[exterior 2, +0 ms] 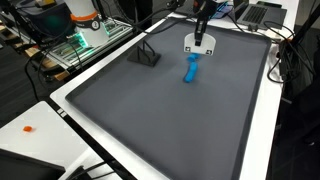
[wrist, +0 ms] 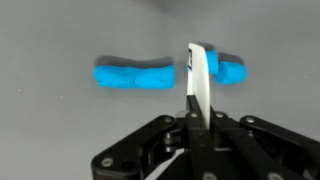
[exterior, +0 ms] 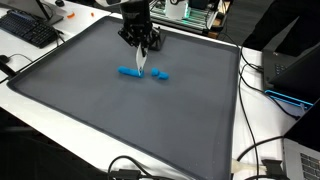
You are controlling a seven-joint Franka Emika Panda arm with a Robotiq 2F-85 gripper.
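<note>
Firmly shut on a white plate above the blue pieces

Your fingers (wrist: pixel 194 128) are clamped on a thin white plate (wrist: pixel 199 75), held upright over the grey mat (exterior: pixel 100 115) on the desk. The wrist view shows its end between the long blue piece (wrist: pixel 133 75) and the short blue piece (wrist: pixel 232 70). A keyboard (exterior: pixel 30 30) lies off the mat, and a black stand (exterior 2: pixel 148 55) sits on its far edge. Black marks on the plate are too blurred to read.
</note>
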